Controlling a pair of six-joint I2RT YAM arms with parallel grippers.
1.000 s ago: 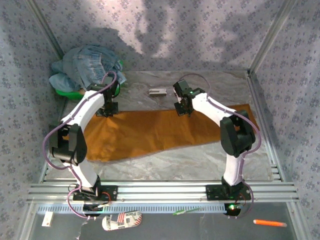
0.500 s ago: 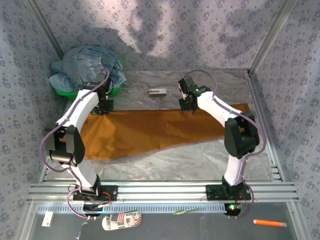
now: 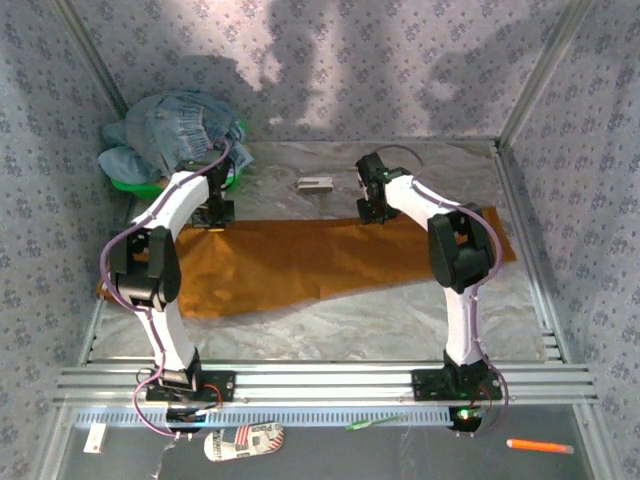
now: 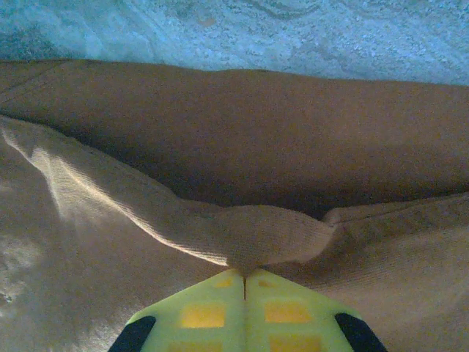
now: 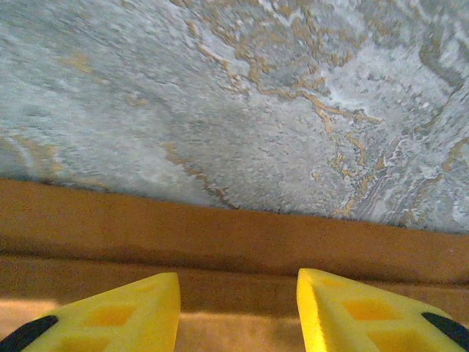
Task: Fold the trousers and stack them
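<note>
Trousers lie in one long band; the cross folds are yet to come

Trousers [image 3: 300, 262] of ochre cloth stretch flat across the middle of the table [image 3: 400, 310], running from its left edge almost to its right edge, nearer the far side than the near one. They show as a single long strip rather than two spread legs. The right wrist view shows a doubled layer along the far hem, so the lengthwise fold, one leg over the other, looks done.

The left gripper [image 3: 214, 212] sits at the far edge of the cloth towards the left end. Its yellow fingers [image 4: 212, 308] are pressed together on a small raised pucker of the fabric, with a dark hollow under the lifted edge beyond it. The right gripper [image 3: 372, 212] hangs over the same far edge, right of the middle. Its fingers [image 5: 124, 308] stand apart with nothing between them, and the hem and the bare mottled table lie below.

By my reading the work is roughly at its midpoint. The band has yet to be folded across its length, probably more than once, and then set on a pile.

A heap of blue denim [image 3: 175, 130] rests on a green basin [image 3: 135, 185] at the far left corner, and it may be where the pile goes, though I cannot tell. A small grey box [image 3: 316, 184] lies near the far edge, apart from the cloth.
</note>
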